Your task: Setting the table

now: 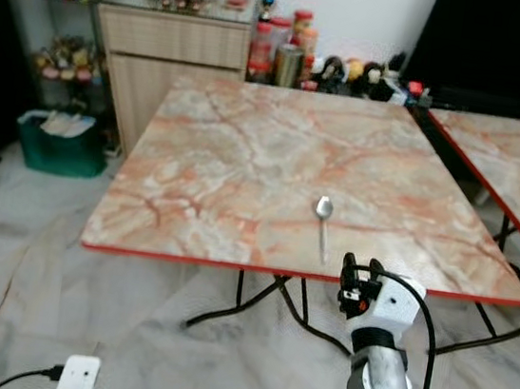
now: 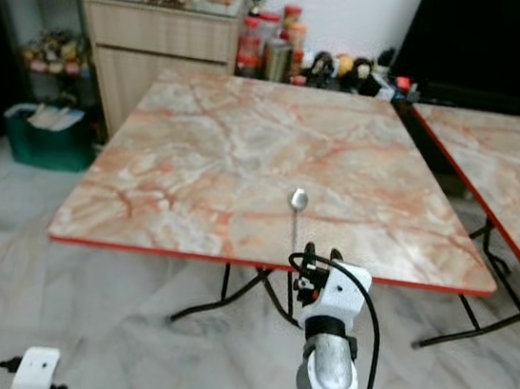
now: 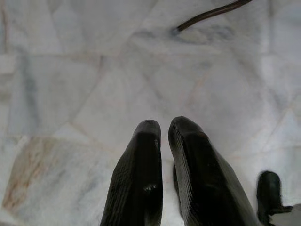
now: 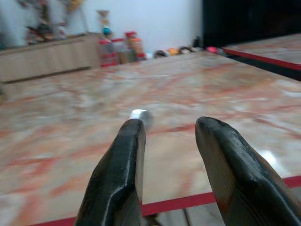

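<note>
The right pincer (image 2: 317, 256), parted and empty, hovered at the desk's (image 1: 246, 154) near edge beside a laid spoon (image 1: 322, 224); fetching more tableware seemingly came next.

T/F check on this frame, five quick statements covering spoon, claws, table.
1. A spoon lies on the near table. True.
2. The right claw is shut on the spoon. False: it is open and empty, just short of the table's red edge.
3. The spoon's bowl points away from the robot. True.
4. The left claw is over the table. False: it hangs above the floor, fingers nearly together.
5. Plates are set beside the spoon. False: nothing lies next to it.
</note>
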